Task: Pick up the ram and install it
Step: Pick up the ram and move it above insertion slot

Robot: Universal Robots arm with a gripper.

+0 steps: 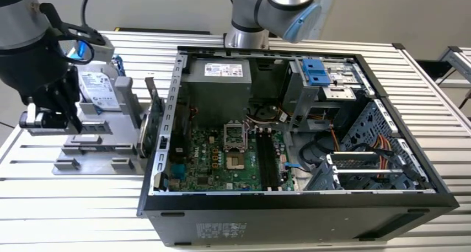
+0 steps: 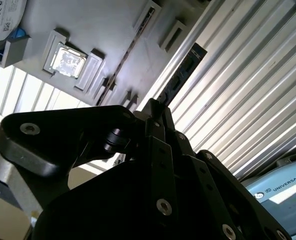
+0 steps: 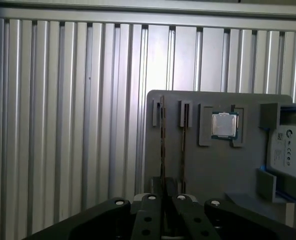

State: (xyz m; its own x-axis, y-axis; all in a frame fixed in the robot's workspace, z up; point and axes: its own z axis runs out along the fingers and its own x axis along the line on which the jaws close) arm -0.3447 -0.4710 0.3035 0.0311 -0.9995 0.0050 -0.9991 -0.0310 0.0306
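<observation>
Claw (image 1: 52, 122) hangs over the grey holder plate (image 1: 96, 153), at the plate's edge farthest from the open computer case (image 1: 294, 210). The case lies on its side just beside the plate, toward the exterior view's right, on the slatted tabletop (image 1: 74, 208). In the second wrist view the claw (image 2: 155, 107) has its two fingers drawn together on the middle of the ram (image 2: 185, 70). The dark narrow stick juts straight out past the fingertips and lies just beyond the plate's edge, with the slats behind it. In the first wrist view the claw (image 3: 163, 192) shows the same pinch. There the ram (image 3: 162, 145) is seen edge-on as a thin dark line running across the plate (image 3: 213, 165) from the fingertips to a small end bracket. Whether the ram is clear of the plate cannot be told. A second thin stick (image 3: 183, 145) sits in the neighbouring slot of the plate. Beyond that slot lies a square processor chip (image 3: 224, 125) in its own pocket. The silver hard drive (image 1: 96, 89) stands on the plate's side beyond the chip. The motherboard (image 1: 220, 158) is exposed inside the case.
</observation>
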